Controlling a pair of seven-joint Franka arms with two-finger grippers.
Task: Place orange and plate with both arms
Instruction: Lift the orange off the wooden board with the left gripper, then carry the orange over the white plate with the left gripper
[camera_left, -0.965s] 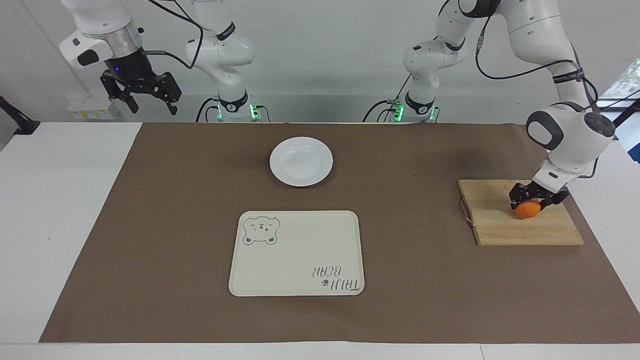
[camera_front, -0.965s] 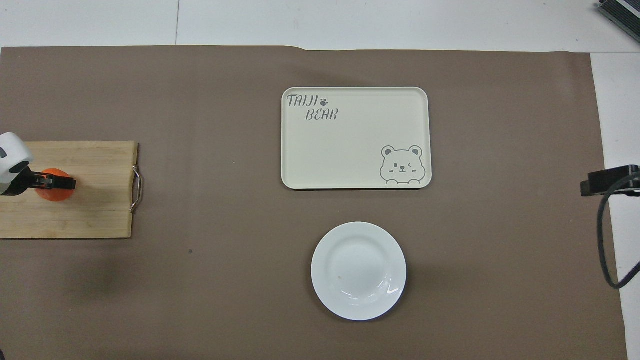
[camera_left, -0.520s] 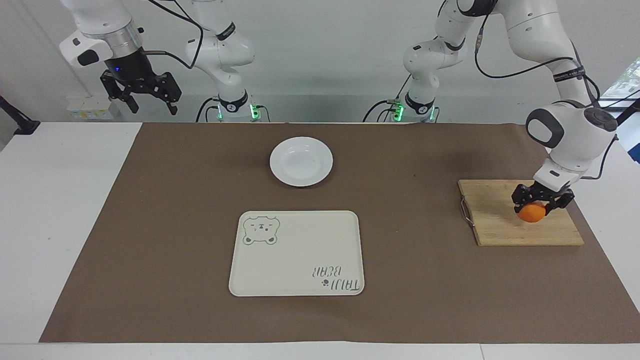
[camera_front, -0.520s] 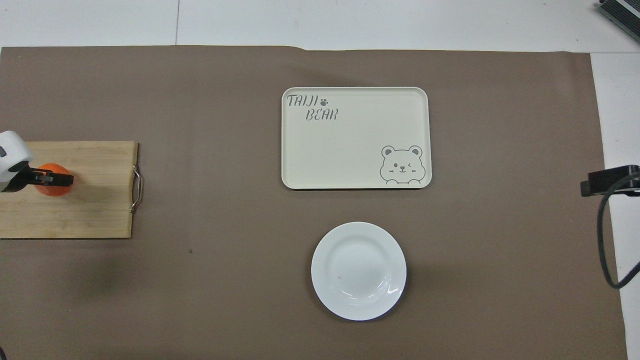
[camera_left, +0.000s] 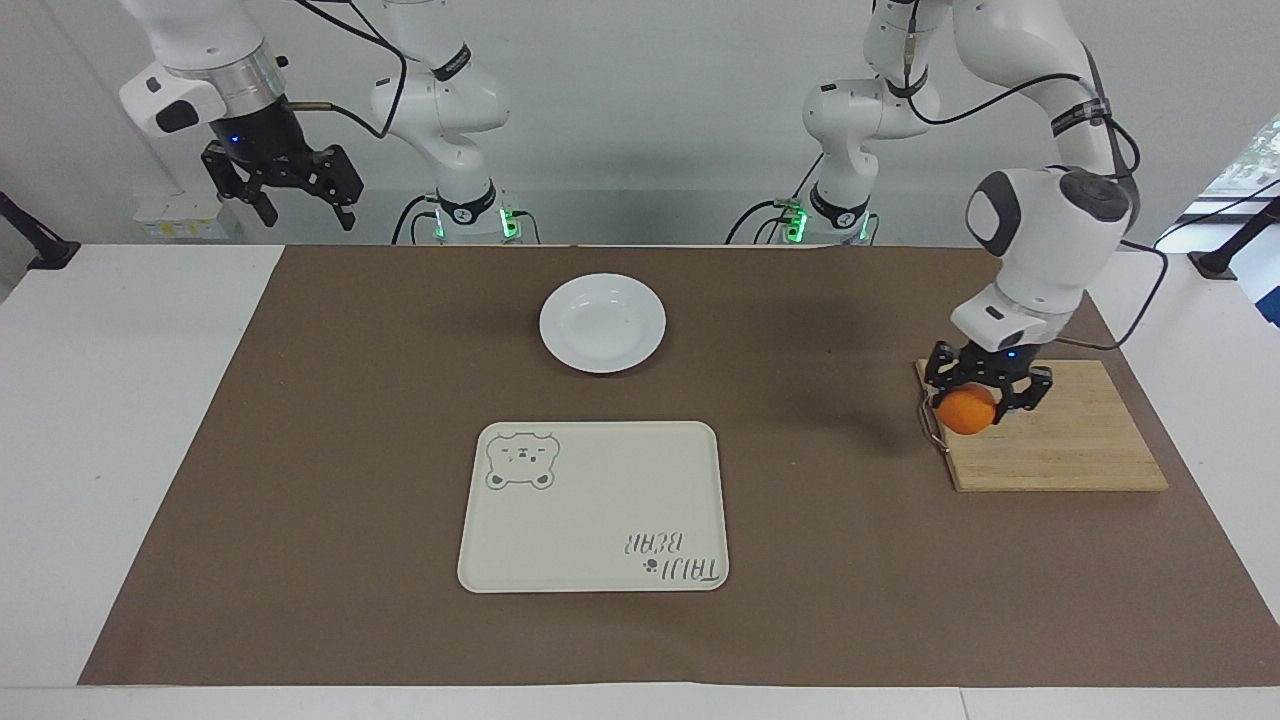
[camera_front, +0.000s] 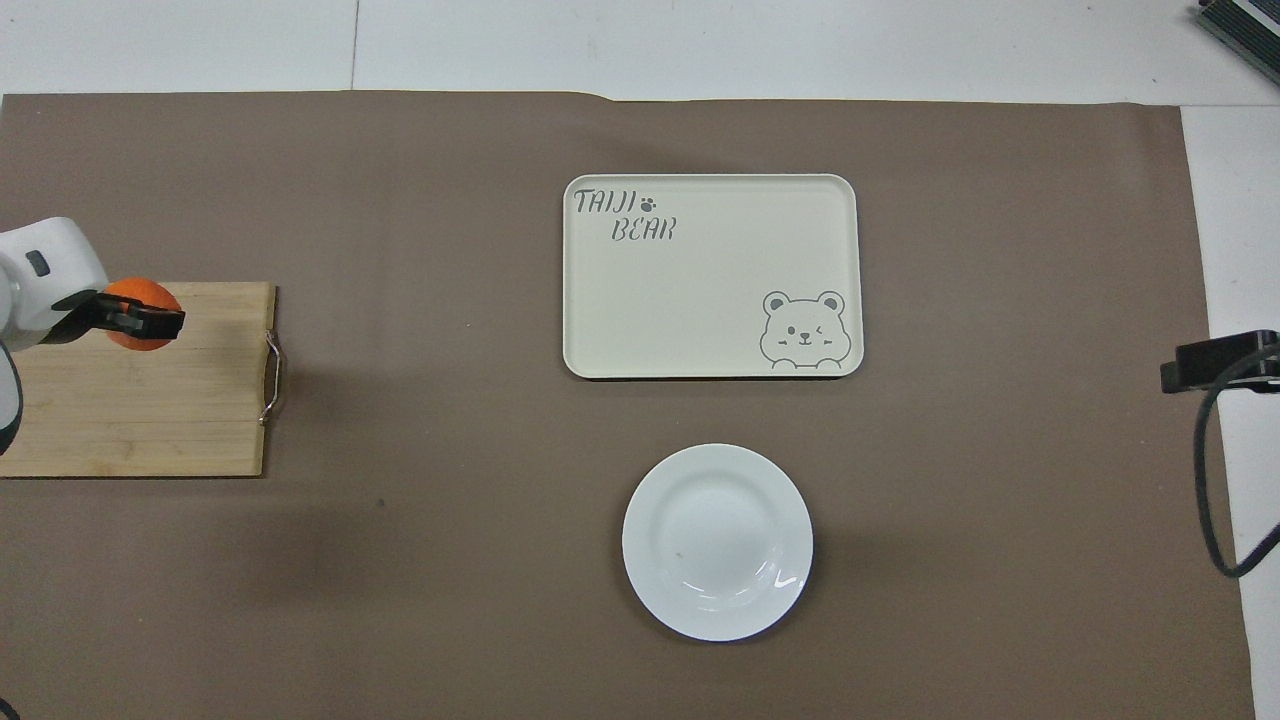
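Facing view: left gripper (camera_left: 983, 398), clamped on the orange (camera_left: 966, 410), has lifted it off the cutting board (camera_left: 1060, 445) toward the tray (camera_left: 593, 507); right gripper (camera_left: 287, 190) waits, spread wide. Overhead view: the plate (camera_front: 717, 541) lies untouched; transfer has begun.

Left end effector (camera_left: 982, 398) clamped, raised; right end effector (camera_left: 283, 196) open, waiting.

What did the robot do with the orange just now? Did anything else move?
The left gripper, already shut on the orange, lifted it off the wooden board and carried it toward the board's handle end, on the plate's side. The right gripper stayed open, waiting up high. The plate and the bear tray did not move.
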